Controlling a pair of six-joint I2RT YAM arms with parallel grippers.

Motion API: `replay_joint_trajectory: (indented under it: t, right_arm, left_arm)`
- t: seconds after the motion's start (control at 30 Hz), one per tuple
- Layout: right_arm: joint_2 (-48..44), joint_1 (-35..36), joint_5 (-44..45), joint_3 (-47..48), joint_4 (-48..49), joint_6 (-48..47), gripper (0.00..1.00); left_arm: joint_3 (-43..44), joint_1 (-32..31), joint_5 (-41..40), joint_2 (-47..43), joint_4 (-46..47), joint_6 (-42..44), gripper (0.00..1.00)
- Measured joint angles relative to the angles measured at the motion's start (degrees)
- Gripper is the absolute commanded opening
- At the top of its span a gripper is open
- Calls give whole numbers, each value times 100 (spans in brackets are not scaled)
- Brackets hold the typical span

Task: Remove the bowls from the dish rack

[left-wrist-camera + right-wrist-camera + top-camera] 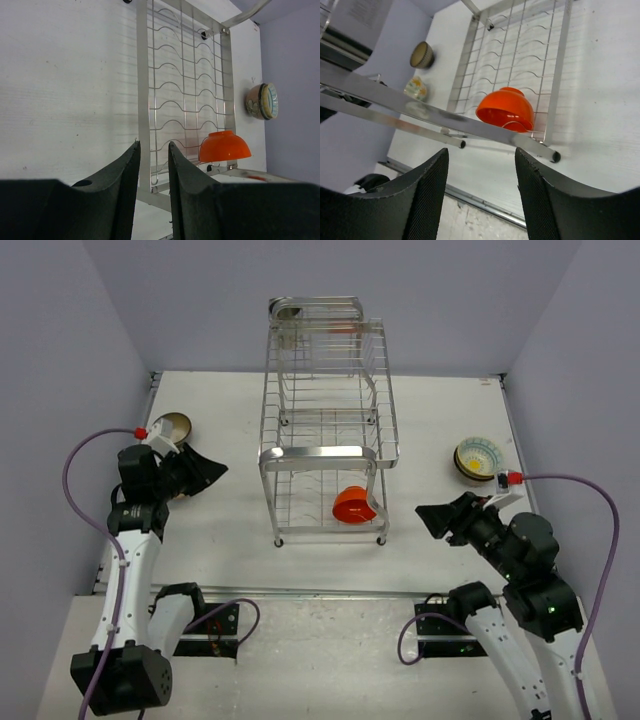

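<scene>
I read the lower-tier bowl [354, 506] as plain bright orange-red against the shiny chrome dish rack [330, 390]. Off right, the pale bowl [478, 458] wore a yellow ring. Off left, the brown bowl [172, 426] showed olive inside. White table [230, 530], lavender walls [200, 300], purple cables [85, 455], black fingers [120, 190].

Readable text: none in any view.
Grey surface [364, 14], upper left of right wrist view: faint marks, too blurred to read.
</scene>
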Motion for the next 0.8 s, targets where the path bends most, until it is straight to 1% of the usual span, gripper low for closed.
replay_joint_trajectory:
  t: [0.07,0.13,0.33,0.47,0.63,0.8]
  right_arm:
    - [245,0,-2,166,-203,-173,57]
    - [542,0,-13,249,-212,-291,58]
    - [1106,0,-74,52,-186,-461,57]
    - [1545,0,-122,-26,-155,-634,59]
    - [2168,0,-136,-2,-24,-713,59]
    - [2736,0,-446,44,428,-426,59]
  left_arm:
    - [-11,0,4,20,7,0,30]
    - [-20,0,11,28,11,0,30]
    - [-26,-44,42,55,7,63,30]
    - [-26,-72,164,219,22,116,30]
    - [-59,-155,570,629,221,122,30]
    - [-227,-251,1119,1036,474,59,30]
